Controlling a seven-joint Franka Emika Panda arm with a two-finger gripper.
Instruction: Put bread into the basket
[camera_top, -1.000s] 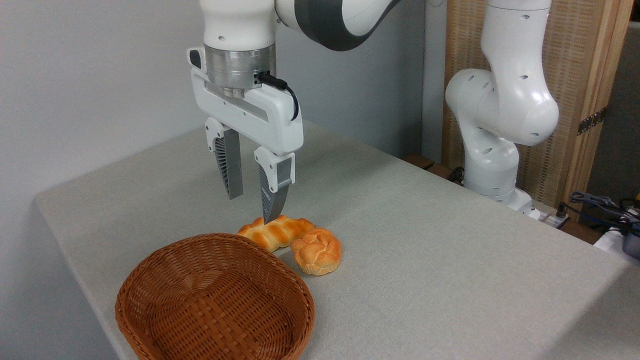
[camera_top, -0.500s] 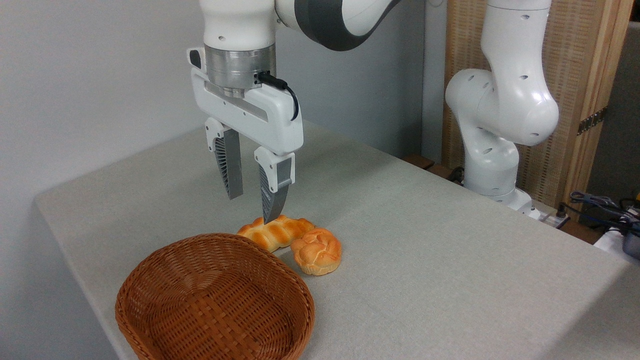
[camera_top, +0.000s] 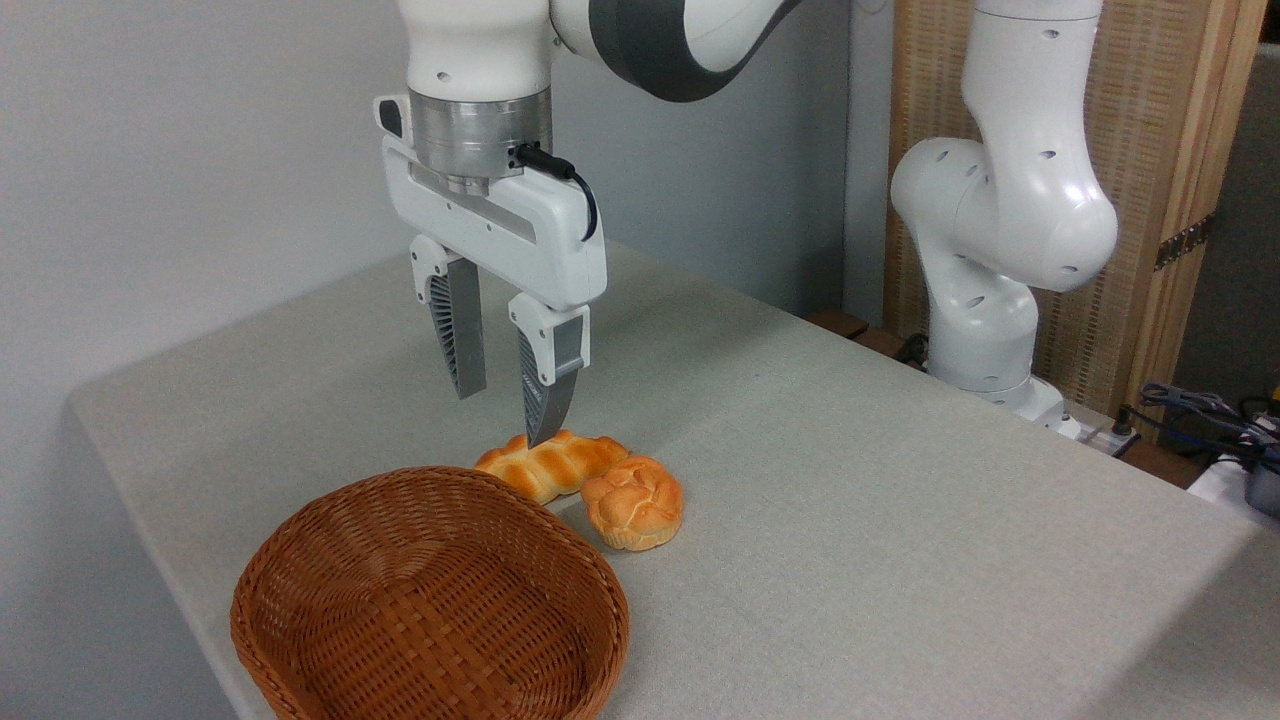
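The bread (camera_top: 552, 464), a long braided golden-orange loaf, lies on the grey table just behind the basket's far rim. The brown woven basket (camera_top: 300, 640) stands empty at the front left. My gripper (camera_top: 503, 418) hangs upright above the loaf's left half, open, with nothing between its grey fingers. The nearer fingertip reaches down to the loaf's top in the picture; whether it touches is unclear.
A small round knotted bun (camera_top: 634, 503) lies against the loaf's right end. The arm's white base (camera_top: 985, 300) stands at the table's far right edge, with cables (camera_top: 1195, 405) beyond it. The table's left edge runs close to the basket.
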